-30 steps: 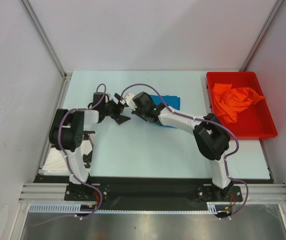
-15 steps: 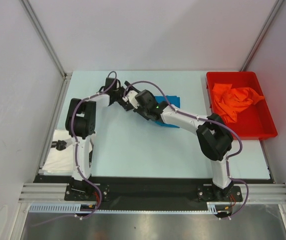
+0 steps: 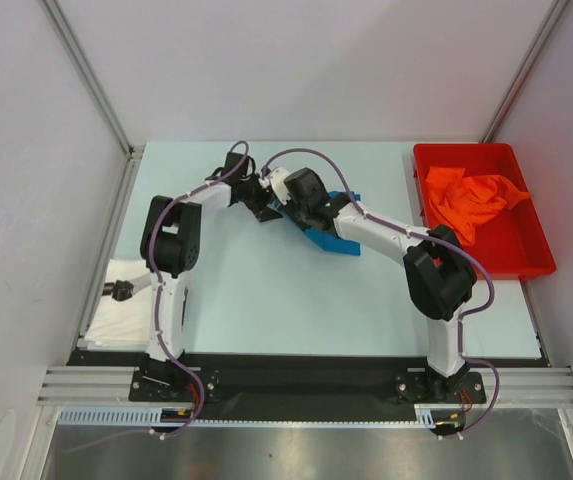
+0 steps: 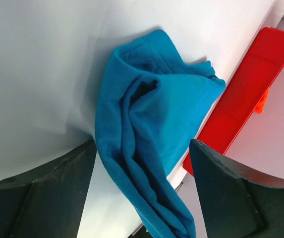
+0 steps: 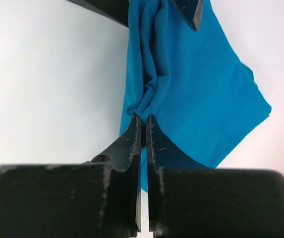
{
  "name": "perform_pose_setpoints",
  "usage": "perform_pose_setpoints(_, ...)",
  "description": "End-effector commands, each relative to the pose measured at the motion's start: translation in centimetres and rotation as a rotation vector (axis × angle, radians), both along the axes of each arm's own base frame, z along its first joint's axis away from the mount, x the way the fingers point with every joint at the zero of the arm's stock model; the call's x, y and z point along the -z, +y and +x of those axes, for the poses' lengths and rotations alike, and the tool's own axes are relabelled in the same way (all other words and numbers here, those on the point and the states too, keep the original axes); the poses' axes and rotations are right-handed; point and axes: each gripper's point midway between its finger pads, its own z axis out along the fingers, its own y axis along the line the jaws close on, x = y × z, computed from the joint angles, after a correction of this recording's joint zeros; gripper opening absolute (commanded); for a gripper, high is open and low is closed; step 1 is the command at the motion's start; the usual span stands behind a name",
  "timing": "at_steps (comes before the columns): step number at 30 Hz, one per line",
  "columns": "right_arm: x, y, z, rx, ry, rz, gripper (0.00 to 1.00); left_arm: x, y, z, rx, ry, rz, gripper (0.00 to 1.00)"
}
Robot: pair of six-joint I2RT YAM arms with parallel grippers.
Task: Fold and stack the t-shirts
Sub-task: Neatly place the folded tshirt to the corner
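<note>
Two arms are counted, three t-shirts and one red bin point(image 3: 529, 266). In the bin a single shirt is held: the orange t-shirt point(image 3: 471, 203), crumpled and heaped against the bin's far half. The blue t-shirt point(image 3: 328, 240) is found on the table point(image 3: 266, 300), out to the left of the bin as seen from above and well apart from it, bunched into long folds. The white t-shirt point(image 3: 126, 318), with a black blotch showing, is seen much farther from the bin, at the table's front left corner. Now the right hand point(image 5: 142, 124): it is clenched, and a gathered ridge of the blue cloth is pinched between its fingertips. The left hand point(image 4: 142, 148) is released, its jaws spread wide, with the blue folds seen between them; whether the cloth is touched by either finger cannot be told. Against the frame of a second ago, only a little is changed. The left arm, then already stretched out toward the blue shirt, has been moved only a little, and its hand has been brought slightly closer to the blue shirt. The white shirt, partly hidden under that arm before, is now less covered. The blue shirt, earlier spread flatter, is now gathered up. Bin and orange shirt are left just as they were.
</note>
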Motion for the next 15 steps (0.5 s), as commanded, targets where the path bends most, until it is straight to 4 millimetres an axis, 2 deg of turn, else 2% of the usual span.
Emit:
perform_pose_setpoints(1, -4.4, 0.4, 0.3, 0.000, -0.066, 0.098, 0.00, 1.8, 0.0, 0.3, -0.016, 0.014, 0.054, 0.82)
perform_pose_setpoints(12, -5.1, 0.3, 0.0, -0.002, -0.066, 0.128, 0.00, 3.1, -0.6, 2.2, -0.021, 0.001, 0.049, 0.67)
perform_pose_setpoints(13, -5.0, 0.2, 0.0, -0.003, -0.063, 0.126, 0.00, 3.0, -0.8, 2.3, -0.018, -0.003, 0.043, 0.63)
perform_pose_setpoints(14, -5.0, 0.2, 0.0, -0.003, -0.062, 0.130, 0.00, 3.3, -0.8, 2.3, -0.012, 0.001, 0.036, 0.54)
perform_pose_setpoints(15, -4.9, 0.2, 0.0, -0.001, -0.060, 0.131, 0.00, 3.0, -1.1, 2.5, -0.007, -0.005, 0.029, 0.49)
